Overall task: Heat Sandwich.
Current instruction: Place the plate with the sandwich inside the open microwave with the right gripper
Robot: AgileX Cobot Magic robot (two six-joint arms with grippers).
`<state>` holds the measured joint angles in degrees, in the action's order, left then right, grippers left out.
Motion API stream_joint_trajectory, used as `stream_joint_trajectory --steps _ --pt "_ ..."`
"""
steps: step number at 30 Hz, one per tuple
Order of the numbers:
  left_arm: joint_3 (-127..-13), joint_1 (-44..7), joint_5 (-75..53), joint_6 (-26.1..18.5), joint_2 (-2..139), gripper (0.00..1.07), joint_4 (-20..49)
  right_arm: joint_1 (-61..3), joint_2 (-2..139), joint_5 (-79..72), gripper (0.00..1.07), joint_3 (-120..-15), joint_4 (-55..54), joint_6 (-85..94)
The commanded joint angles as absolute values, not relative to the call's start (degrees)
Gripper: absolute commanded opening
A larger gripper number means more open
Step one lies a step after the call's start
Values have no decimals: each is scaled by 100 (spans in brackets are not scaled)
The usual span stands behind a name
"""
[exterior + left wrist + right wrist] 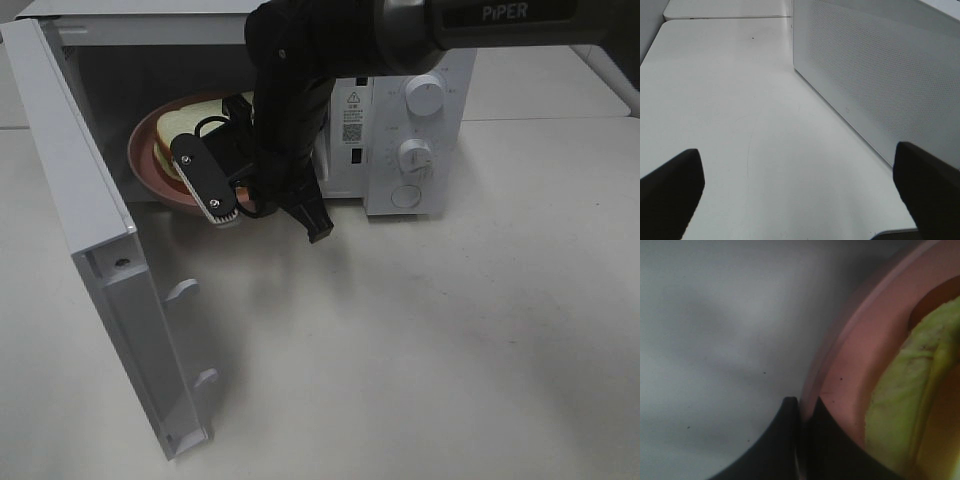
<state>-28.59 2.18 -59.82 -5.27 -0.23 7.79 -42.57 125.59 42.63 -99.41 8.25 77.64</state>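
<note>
right gripper (801,404) clamped on pink plate (855,370) rim; sandwich (188,122) on plate just past the tips, inside microwave (440,140), filling edge facing gripper; square, no long axis

Reference: white microwave (400,110). Beneath it, a white matte table (470,340), reaching well in front of the microwave and to its right. Behind the microwave, a straight seam (560,119), then a second tabletop (725,9), also white. Beside the microwave's dotted white panel (880,80), a faint curved scuff (748,145) and one small dark speck (752,37). Soft, even light. Diffuse grey shadow (270,290) in front of the microwave, beside its open door (80,200).
</note>
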Motion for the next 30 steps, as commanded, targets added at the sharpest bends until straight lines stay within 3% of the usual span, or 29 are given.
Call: stream_joint_trajectory --steps 1,20,30 --pt "-2830 218 -5930 -510 -172 97 791 -4257 12731 4412 0 -10365 854 7615" --pt "-2830 218 -5930 -510 -172 97 791 -4131 13688 4882 0 -12158 842 7214" --pt "-2830 218 -5930 -510 -172 97 791 -3999 13946 4853 1 -12513 859 7219"
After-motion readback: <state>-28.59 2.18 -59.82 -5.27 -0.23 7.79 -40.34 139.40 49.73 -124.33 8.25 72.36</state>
